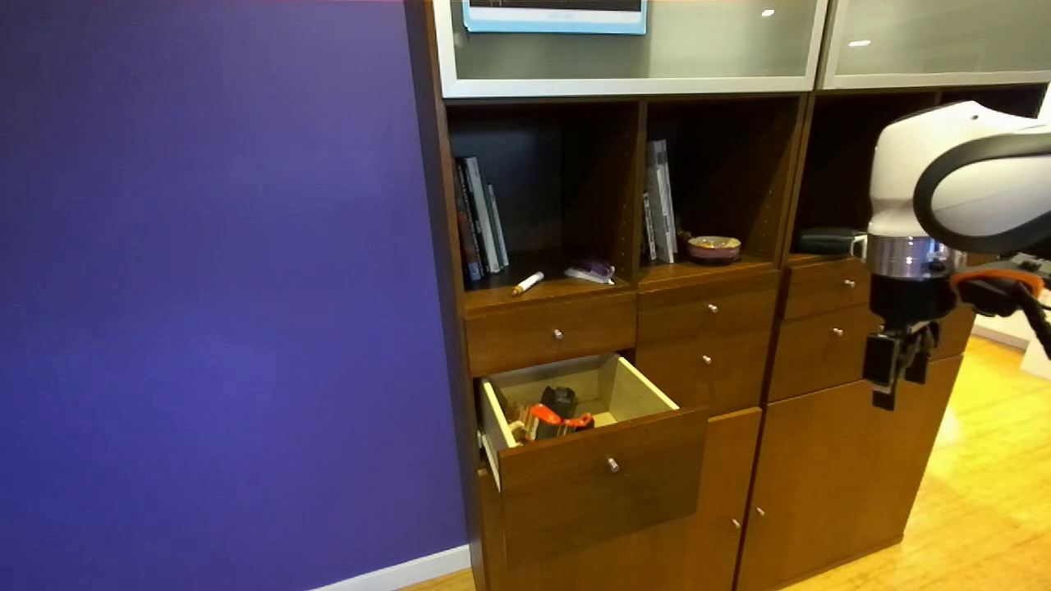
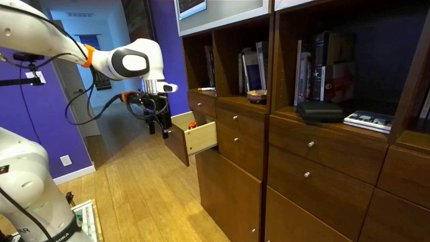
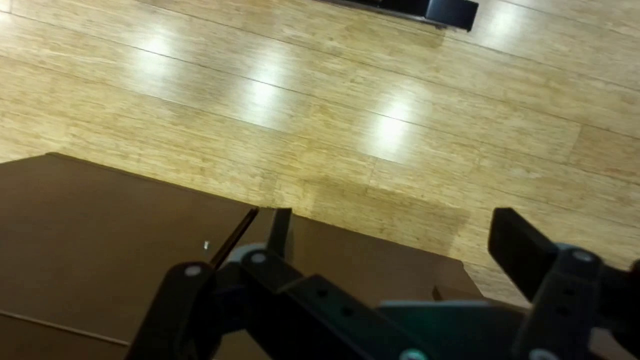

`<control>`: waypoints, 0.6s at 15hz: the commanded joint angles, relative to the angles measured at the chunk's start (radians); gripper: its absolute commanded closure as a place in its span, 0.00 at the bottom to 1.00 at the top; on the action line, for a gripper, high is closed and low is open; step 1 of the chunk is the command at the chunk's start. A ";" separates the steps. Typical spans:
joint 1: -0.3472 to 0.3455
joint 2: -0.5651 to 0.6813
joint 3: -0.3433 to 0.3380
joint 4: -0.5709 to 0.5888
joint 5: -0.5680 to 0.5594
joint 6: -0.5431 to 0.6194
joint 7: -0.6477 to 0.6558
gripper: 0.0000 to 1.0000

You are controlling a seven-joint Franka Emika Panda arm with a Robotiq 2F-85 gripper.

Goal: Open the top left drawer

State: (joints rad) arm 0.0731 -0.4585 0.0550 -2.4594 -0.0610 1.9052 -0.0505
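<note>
The top left drawer (image 1: 509, 341) is a shallow brown front with a small central knob (image 1: 557, 334). It is closed, and its inside is hidden. It also shows closed in an exterior view (image 2: 208, 108). My gripper (image 1: 901, 387) points down, apart from the cabinet and its drawers. It also shows in an exterior view (image 2: 158, 132). In the wrist view the gripper (image 3: 392, 220) has its fingers wide apart with nothing between them. The wrist view shows floor and brown cabinet fronts; I cannot make out the top left drawer there.
The deeper drawer (image 1: 566, 501) just below stands pulled out, with orange and black things inside; its side wall (image 2: 201, 137) juts out. A marker (image 1: 528, 284), books (image 1: 483, 217) and a bowl (image 1: 713, 249) are on the shelves above. Other drawers (image 2: 248, 124) are closed.
</note>
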 commanded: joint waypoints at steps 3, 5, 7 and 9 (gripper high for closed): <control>0.033 0.177 0.098 0.260 0.118 -0.083 0.270 0.00; 0.042 0.240 0.127 0.328 0.138 -0.054 0.354 0.00; 0.050 0.312 0.154 0.406 0.147 -0.026 0.427 0.00; 0.061 0.399 0.182 0.487 0.091 0.028 0.501 0.00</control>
State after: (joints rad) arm 0.1230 -0.1969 0.2039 -2.1101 0.0634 1.8921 0.3452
